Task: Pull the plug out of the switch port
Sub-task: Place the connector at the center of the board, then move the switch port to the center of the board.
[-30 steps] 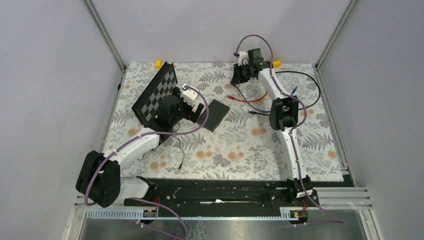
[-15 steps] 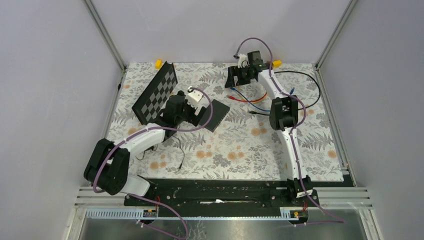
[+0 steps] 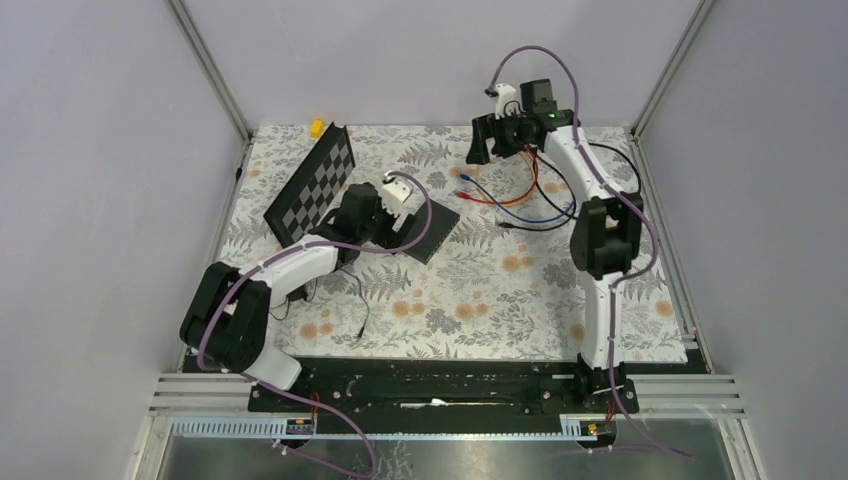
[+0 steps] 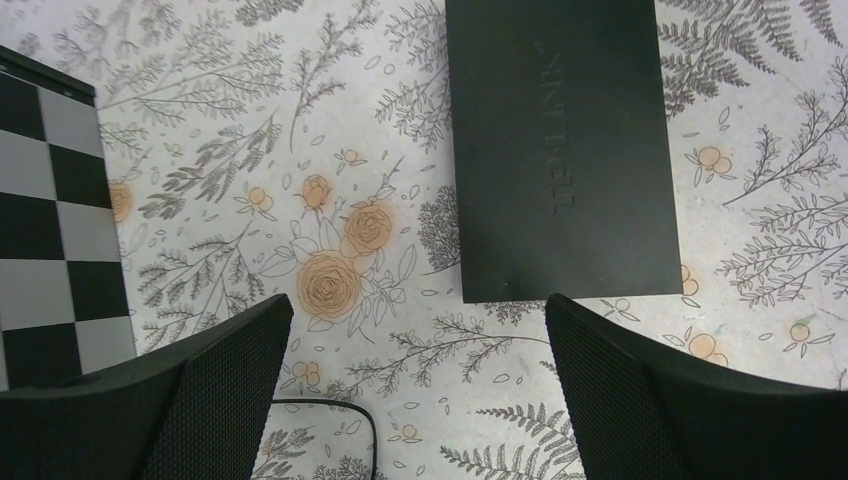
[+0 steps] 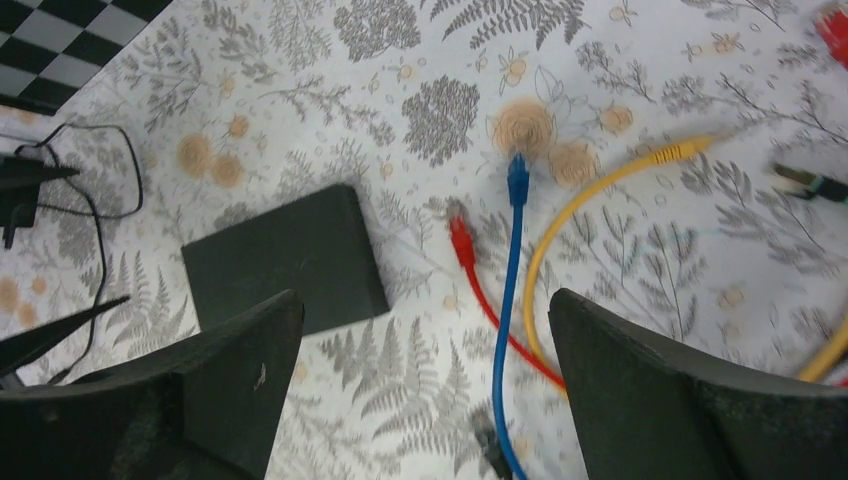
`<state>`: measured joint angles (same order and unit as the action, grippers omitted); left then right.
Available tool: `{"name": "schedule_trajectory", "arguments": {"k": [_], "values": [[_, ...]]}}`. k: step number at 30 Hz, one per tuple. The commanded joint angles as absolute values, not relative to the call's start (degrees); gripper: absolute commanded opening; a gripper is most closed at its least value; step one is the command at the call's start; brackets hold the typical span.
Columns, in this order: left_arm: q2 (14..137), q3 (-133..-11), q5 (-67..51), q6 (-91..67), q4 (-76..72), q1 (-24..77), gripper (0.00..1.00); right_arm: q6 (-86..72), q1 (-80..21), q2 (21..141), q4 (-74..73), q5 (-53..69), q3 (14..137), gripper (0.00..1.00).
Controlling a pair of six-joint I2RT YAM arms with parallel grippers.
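Note:
The switch (image 3: 436,226) is a flat matte-black box lying on the flowered mat; it also shows in both wrist views (image 4: 555,150) (image 5: 285,260). Its ports are hidden, and no cable joins it. A red plug (image 5: 458,235), a blue plug (image 5: 517,180) and a yellow plug (image 5: 680,152) lie loose on the mat to its right. My left gripper (image 4: 415,320) stands open just short of the switch's near end, holding nothing. My right gripper (image 5: 425,310) hangs open above the cables, empty, at the back of the table (image 3: 488,145).
A black-and-grey chequered board (image 3: 312,187) leans at the back left. A thin black wire (image 3: 358,305) trails near the left arm. Red, blue, yellow and black cables (image 3: 520,200) tangle on the right half. A black-tipped plug (image 5: 800,182) lies just right of the middle.
The right gripper has gone from shut to wide open and moved up and to the right. The left gripper has moved down towards the switch, still open.

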<state>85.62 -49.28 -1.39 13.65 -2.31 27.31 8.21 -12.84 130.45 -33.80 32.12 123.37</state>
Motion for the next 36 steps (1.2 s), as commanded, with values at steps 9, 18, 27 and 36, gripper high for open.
{"name": "schedule_trajectory", "arguments": {"k": [9,18,27,36], "values": [[97.04,-63.38,-13.27,11.00,6.98,26.02,0.99,17.30,-12.04,103.09,-36.03,29.22,93.36,1.00],[113.45,-81.12,-17.43,3.99,10.20,25.81,0.99,20.21,-11.95,85.90,-38.88,24.44,75.13,1.00],[123.49,-92.88,-23.44,-2.99,12.41,25.12,0.99,19.66,-11.86,71.78,-37.97,25.05,64.26,1.00],[125.31,-92.38,-33.46,-4.47,13.70,27.48,0.87,19.20,-11.37,67.76,-33.87,26.18,59.65,1.00]]}}
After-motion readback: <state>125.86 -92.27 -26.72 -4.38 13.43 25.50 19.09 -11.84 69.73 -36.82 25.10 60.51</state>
